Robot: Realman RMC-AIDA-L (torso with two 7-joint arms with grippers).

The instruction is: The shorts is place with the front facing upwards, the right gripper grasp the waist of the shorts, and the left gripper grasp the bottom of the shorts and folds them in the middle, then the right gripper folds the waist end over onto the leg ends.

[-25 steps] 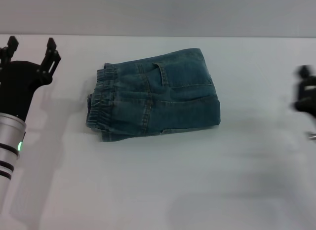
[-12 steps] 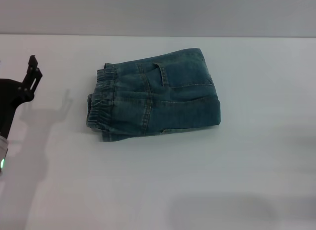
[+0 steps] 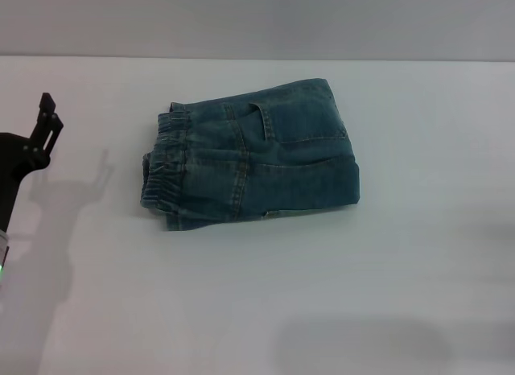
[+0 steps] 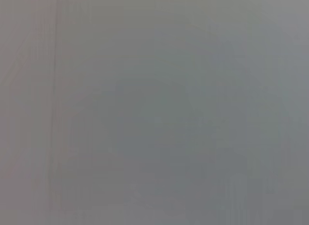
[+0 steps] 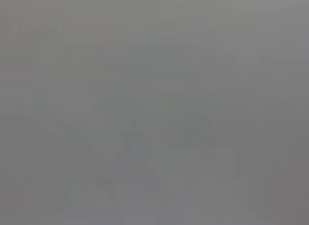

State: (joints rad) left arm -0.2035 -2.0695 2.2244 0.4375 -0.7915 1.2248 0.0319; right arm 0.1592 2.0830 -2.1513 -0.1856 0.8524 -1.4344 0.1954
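The shorts [image 3: 249, 156] lie folded into a compact bundle on the white tabletop [image 3: 338, 294], nearer its far edge than its near one and somewhat toward the left side. The waist [image 3: 163, 167], with its puckered elastic, forms the bundle's left end and faces the left edge of the tabletop; the smooth folded denim makes up the right end. A pocket and lines of stitching show on the upper layer, and the top layer sits slightly skewed, so the far right corner rises toward the far edge. The leg ends are not visible as separate hems; I cannot tell where they lie inside the fold. The left tool [image 3: 44, 133] sits at the left edge of the tabletop, well apart from the shorts, raised above the surface and casting a shadow beside it. Only one black finger [image 3: 46, 124] shows, but that tool is open; it holds nothing. The right tool does not appear anywhere. Both wrist views show only a plain grey blur.
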